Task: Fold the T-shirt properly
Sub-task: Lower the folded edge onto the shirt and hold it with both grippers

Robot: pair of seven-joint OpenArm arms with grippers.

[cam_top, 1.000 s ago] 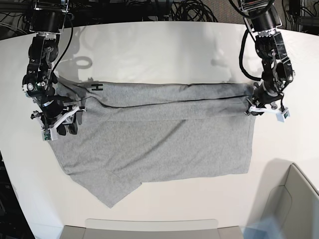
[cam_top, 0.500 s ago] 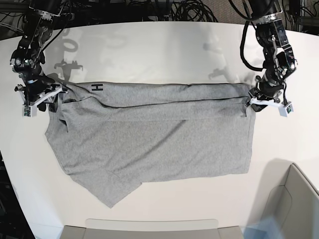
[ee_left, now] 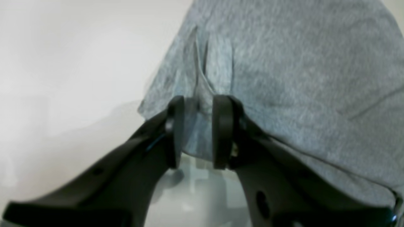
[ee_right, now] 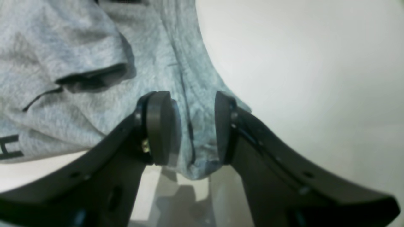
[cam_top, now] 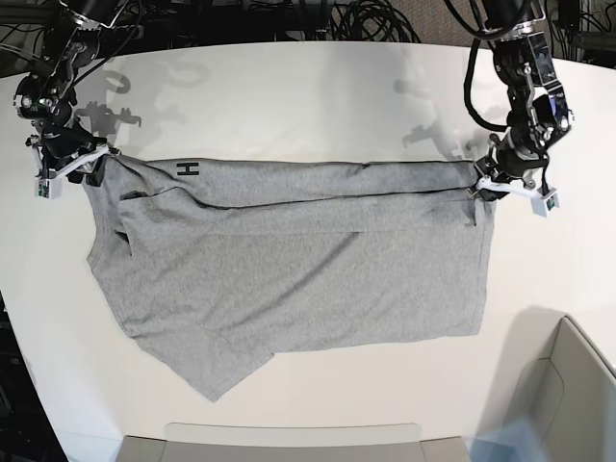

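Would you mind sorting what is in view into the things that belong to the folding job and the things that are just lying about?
Part of the job:
- T-shirt
- left gripper, at one far corner of the shirt
- right gripper, at the other far corner

Just lying about:
- white table
- grey bin at the near corner
- cables behind the table

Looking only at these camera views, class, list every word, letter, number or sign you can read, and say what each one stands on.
"H": black block capital on the grey T-shirt, near its far edge toward the right gripper; it shows in the base view and again, cut off at the frame edge, in the right wrist view.
Nothing else is readable.
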